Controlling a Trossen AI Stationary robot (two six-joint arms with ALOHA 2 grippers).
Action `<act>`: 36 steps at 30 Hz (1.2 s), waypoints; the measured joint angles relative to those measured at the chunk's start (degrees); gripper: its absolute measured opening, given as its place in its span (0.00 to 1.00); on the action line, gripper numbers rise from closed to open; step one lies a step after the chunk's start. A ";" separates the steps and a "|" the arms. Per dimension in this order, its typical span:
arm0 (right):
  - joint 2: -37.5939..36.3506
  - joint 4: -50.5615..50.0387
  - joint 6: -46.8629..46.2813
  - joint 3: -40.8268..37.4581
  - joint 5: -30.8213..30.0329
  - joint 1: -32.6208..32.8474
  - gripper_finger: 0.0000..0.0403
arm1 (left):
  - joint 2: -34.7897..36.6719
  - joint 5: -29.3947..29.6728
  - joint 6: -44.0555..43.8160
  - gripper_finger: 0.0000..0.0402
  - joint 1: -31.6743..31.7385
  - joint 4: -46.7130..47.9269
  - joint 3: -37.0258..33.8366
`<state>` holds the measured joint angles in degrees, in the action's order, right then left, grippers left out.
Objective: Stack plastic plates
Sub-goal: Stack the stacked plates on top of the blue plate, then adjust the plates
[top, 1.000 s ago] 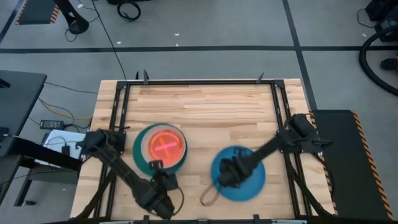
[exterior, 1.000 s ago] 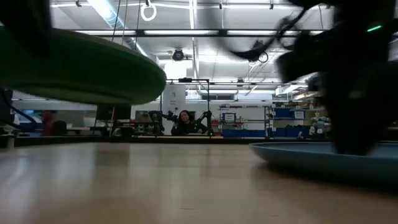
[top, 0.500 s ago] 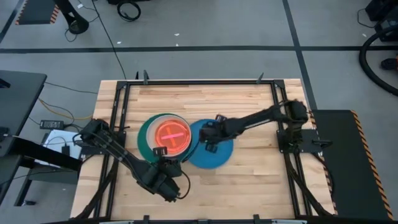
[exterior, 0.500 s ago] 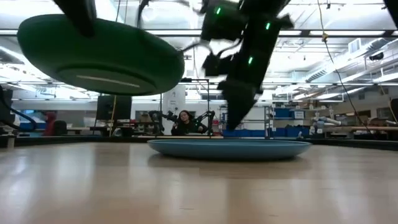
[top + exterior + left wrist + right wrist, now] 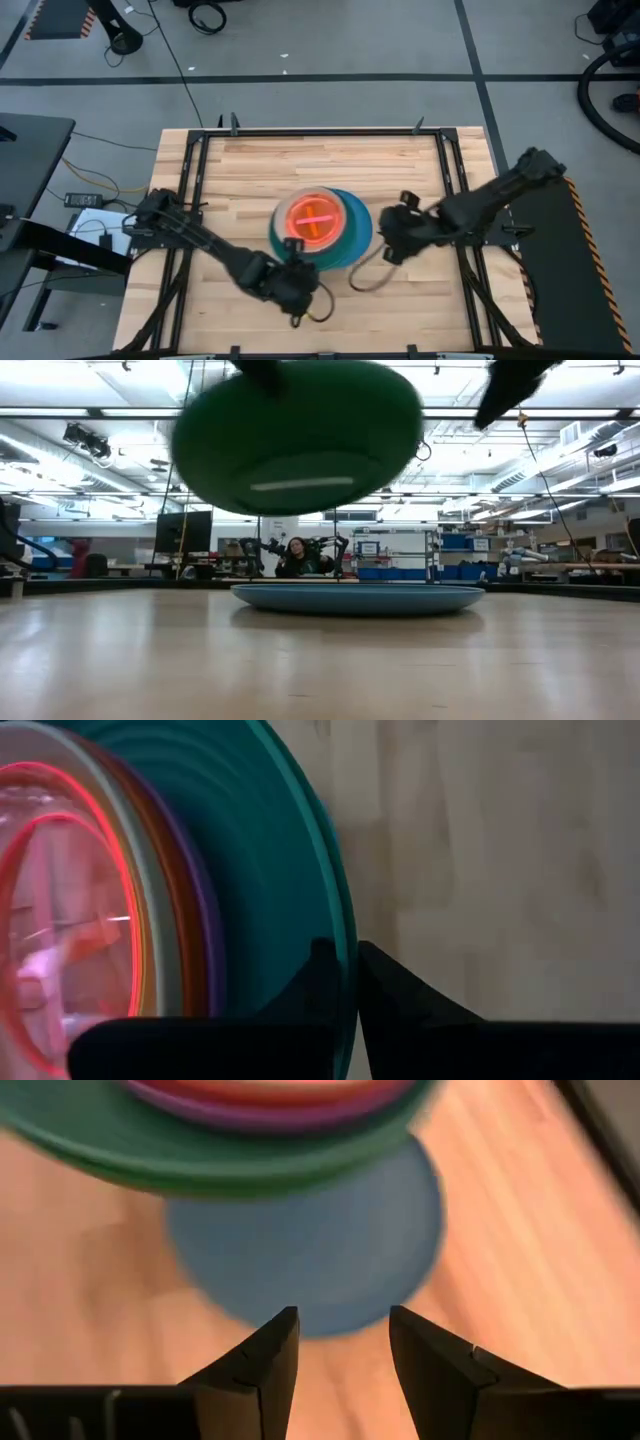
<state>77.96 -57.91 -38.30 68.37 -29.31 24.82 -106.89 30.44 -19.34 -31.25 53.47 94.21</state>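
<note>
Two dark arms work over a wooden table, seen from above, from table height and from each wrist. The left tool grips the near rim of a stack of plates, its fingers pinched narrowly on the edge of the teal plate at the bottom of the stack. In the left wrist view the stack shows purple, orange-red and beige rims inside the teal one, with a translucent pink plate on top; any others in the stack cannot be made out.

From table height the stack hangs in the air, tilted, its dark green underside showing, clear above the blue plate, which lies flat on the table. From above, the stack overlaps the blue plate, hiding most of it.

The right tool sits just beside the blue plate's right edge, apart from it. In the right wrist view its fingers stand open with nothing between them, the blue plate lying beyond them under the raised stack.

A person sits in the room behind the table.
</note>
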 joint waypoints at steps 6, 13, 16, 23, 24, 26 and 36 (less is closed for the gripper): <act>-4.52 1.26 -12.00 -3.97 -2.21 9.91 0.42 | -6.92 -1.29 11.33 0.07 5.27 -11.77 -0.04; -2.15 1.71 -18.88 -4.65 -2.59 16.35 0.42 | -13.20 -4.74 13.95 0.07 9.23 -13.16 -0.09; -0.17 1.91 -19.94 -4.65 -2.80 17.41 0.42 | -14.41 -4.81 14.29 0.07 9.95 -14.84 -0.09; 5.08 2.08 -17.06 -4.65 -4.17 16.41 0.42 | -16.47 -3.78 13.56 0.17 10.75 -15.82 -0.03; 5.75 2.10 -15.65 -4.65 -4.15 15.79 0.42 | -16.48 -3.91 13.54 0.20 10.80 -15.84 -0.02; 6.68 2.02 -13.16 -4.65 -4.13 14.01 0.42 | -16.27 -4.47 13.48 0.26 10.80 -14.90 -0.02; 6.36 0.26 11.12 -4.68 -3.25 -1.11 0.42 | -2.87 -11.21 12.18 0.45 8.13 -0.62 -0.02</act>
<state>84.32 -57.65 -27.18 63.70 -32.56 23.71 -109.76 19.24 -7.16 -23.12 52.85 94.19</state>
